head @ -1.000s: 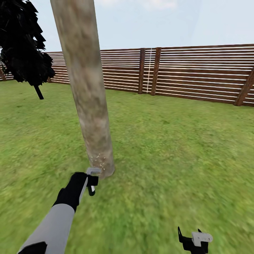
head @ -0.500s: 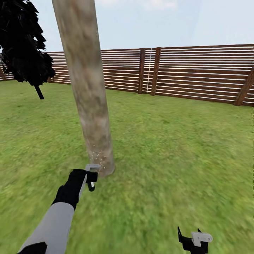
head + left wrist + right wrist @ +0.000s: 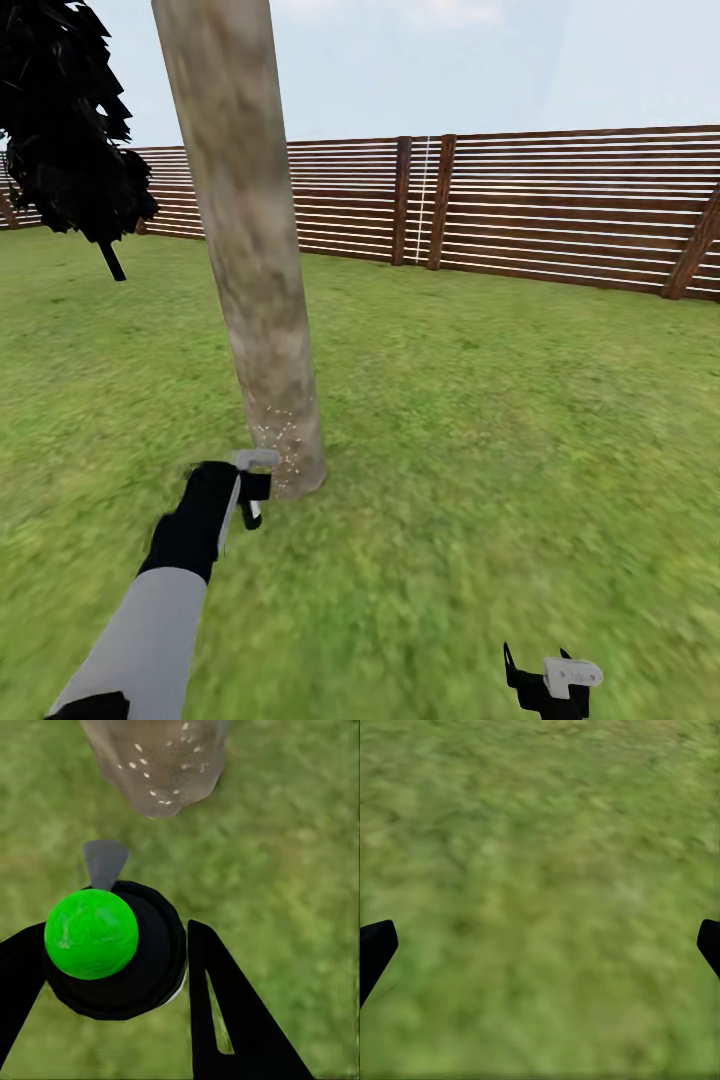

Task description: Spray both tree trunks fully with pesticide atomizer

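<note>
A thick pale grey-beige tree trunk (image 3: 250, 260) rises from the grass just ahead of me, left of centre. White spray specks dot its base (image 3: 280, 440). My left gripper (image 3: 250, 492) is shut on the pesticide atomizer (image 3: 257, 462), held low beside the trunk's foot. In the left wrist view the dark round atomizer (image 3: 154, 967) sits between the black fingers (image 3: 225, 1012), its grey nozzle (image 3: 103, 861) pointing at the speckled trunk (image 3: 157, 765). A bright green ball (image 3: 91, 934) shows on it. My right gripper (image 3: 548, 685) hangs open over grass at the lower right.
Green lawn (image 3: 500, 420) spreads all around. A red-brown slatted fence (image 3: 560, 210) runs along the back. A plant with jagged black foliage (image 3: 60, 120) stands at the far left. The right wrist view looks down on bare grass (image 3: 540, 892).
My left arm has lifted the atomizer slightly up and left beside the trunk's base. The right arm has stayed put.
</note>
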You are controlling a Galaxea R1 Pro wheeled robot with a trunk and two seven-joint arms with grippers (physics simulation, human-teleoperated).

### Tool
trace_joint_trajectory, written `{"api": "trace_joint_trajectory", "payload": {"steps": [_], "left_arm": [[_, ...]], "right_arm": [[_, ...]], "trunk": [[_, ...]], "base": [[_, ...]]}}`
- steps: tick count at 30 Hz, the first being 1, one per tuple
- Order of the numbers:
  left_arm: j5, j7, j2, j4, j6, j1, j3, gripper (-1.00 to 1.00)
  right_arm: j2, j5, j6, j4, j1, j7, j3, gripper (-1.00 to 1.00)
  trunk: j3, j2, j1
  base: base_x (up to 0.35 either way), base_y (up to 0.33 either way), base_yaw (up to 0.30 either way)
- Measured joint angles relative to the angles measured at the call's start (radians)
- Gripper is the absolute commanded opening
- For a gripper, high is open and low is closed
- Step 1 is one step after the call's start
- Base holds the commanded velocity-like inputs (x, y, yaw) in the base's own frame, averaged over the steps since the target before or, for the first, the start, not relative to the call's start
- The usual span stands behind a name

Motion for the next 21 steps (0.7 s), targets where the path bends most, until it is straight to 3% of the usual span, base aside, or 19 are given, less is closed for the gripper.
{"api": "trace_joint_trajectory", "payload": {"steps": [2, 4, 6, 8, 10, 13, 15, 17, 19, 21], "left_arm": [[0.0, 0.0, -0.024, -0.001, 0.004, -0.001, -0.057, -1.0], [0.033, 0.0, -0.041, -0.003, 0.05, -0.004, -0.083, -1.0], [0.098, 0.001, -0.037, -0.025, 0.069, -0.003, -0.104, -1.0], [0.118, 0.002, -0.03, -0.064, 0.102, -0.001, -0.109, -1.0], [0.118, 0.002, -0.004, -0.104, 0.133, 0.001, -0.105, -1.0], [0.121, 0.0, 0.067, -0.143, 0.142, 0.005, -0.086, -1.0], [0.135, 0.0, 0.078, -0.147, 0.144, 0.008, -0.077, -1.0], [0.141, 0.001, 0.067, -0.149, 0.146, 0.008, -0.083, -1.0], [0.149, 0.001, 0.021, -0.149, 0.146, 0.001, -0.115, -1.0], [0.14, 0.002, -0.002, -0.154, 0.15, -0.003, -0.138, -1.0]], "right_arm": [[0.0, 0.0, 0.0, 0.0, 0.0, 0.0, 0.0, 1.0], [0.0, 0.0, 0.0, 0.0, 0.0, 0.001, 0.0, 1.0], [0.0, 0.0, 0.0, 0.0, 0.0, 0.001, 0.0, 1.0], [0.0, 0.0, 0.0, 0.0, 0.0, 0.001, 0.0, 1.0], [0.0, 0.0, 0.0, 0.0, 0.0, 0.001, 0.0, 1.0], [0.0, 0.0, 0.0, 0.0, 0.0, 0.002, 0.0, 1.0], [0.0, 0.0, 0.0, 0.0, 0.0, 0.002, 0.0, 1.0], [0.0, 0.0, 0.0, 0.0, 0.0, 0.002, 0.0, 1.0], [0.0, 0.0, 0.0, 0.0, 0.0, 0.002, 0.0, 1.0], [0.0, 0.0, 0.0, 0.0, 0.0, 0.002, 0.0, 1.0]], "trunk": [[0.0, 0.0, 0.0], [0.0, 0.0, 0.0], [0.0, 0.0, 0.0], [0.0, 0.0, 0.0], [0.0, 0.0, 0.0], [0.0, 0.0, 0.0], [0.0, 0.0, 0.0], [0.0, 0.0, 0.0], [0.0, 0.0, 0.0], [0.0, 0.0, 0.0]], "base": [[0.0, 0.0, 0.0], [0.0, 0.0, 0.0], [0.0, 0.0, 0.0], [0.0, 0.0, 0.0], [0.0, 0.0, 0.0], [0.0, 0.0, 0.0], [0.0, 0.0, 0.0], [0.0, 0.0, 0.0], [0.0, 0.0, 0.0], [0.0, 0.0, 0.0]]}}
